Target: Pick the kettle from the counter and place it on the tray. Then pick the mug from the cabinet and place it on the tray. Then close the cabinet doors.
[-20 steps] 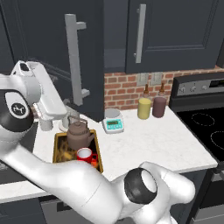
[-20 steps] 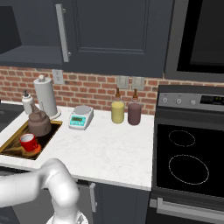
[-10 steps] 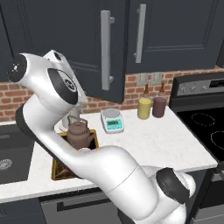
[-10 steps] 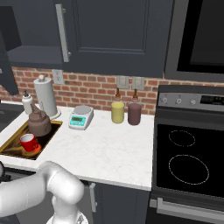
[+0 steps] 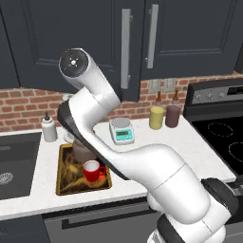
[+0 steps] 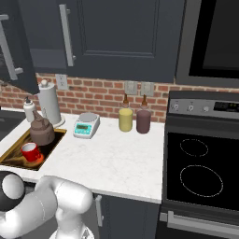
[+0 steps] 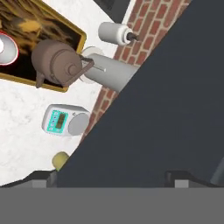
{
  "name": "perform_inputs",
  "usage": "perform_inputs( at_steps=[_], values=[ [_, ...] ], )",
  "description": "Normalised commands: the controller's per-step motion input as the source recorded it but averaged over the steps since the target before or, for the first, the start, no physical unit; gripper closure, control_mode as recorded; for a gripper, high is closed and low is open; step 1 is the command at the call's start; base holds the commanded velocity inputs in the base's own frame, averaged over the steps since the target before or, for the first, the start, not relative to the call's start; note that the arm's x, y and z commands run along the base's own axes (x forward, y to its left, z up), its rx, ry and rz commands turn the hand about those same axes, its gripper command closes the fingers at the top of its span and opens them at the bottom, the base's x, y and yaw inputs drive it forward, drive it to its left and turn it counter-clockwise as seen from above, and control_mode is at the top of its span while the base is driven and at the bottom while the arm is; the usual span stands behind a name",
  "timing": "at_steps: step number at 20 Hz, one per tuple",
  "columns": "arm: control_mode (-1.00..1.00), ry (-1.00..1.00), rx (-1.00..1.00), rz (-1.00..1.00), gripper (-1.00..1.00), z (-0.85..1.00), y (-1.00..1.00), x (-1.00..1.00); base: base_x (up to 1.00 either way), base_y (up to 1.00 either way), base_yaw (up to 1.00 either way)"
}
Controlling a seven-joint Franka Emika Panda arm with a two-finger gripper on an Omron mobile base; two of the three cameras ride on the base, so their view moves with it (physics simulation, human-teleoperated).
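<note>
Brown kettle (image 7: 56, 62) and red mug (image 7: 6, 49) both sit on the tray (image 7: 41, 22), way off past the fingers. Gripper (image 7: 111, 177) jaws are spread wide with nothing between them, right up against a dark cabinet door (image 7: 166, 100), counter (image 7: 22, 127) far below.

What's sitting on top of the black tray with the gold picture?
The brown kettle and the little red mug both sit on the tray. They cover part of its golden picture, so what is painted underneath them stays hidden.
</note>
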Motion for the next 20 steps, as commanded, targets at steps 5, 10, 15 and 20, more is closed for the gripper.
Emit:
perform_inputs(
  at_steps=[5,10,15,20],
  values=[
    [-1.00,0.00,0.20,0.19,-1.00,0.00,-0.50,0.67,0.00,0.00,0.00],
    [-1.00,0.00,0.20,0.16,-1.00,0.00,-0.39,0.68,0.00,0.00,0.00],
    [-1.00,0.00,0.18,0.11,-1.00,-0.01,-0.18,0.74,0.00,0.00,0.00],
    [-1.00,0.00,0.16,0.01,-1.00,-0.07,0.00,0.81,0.00,0.00,0.00]
  ],
)
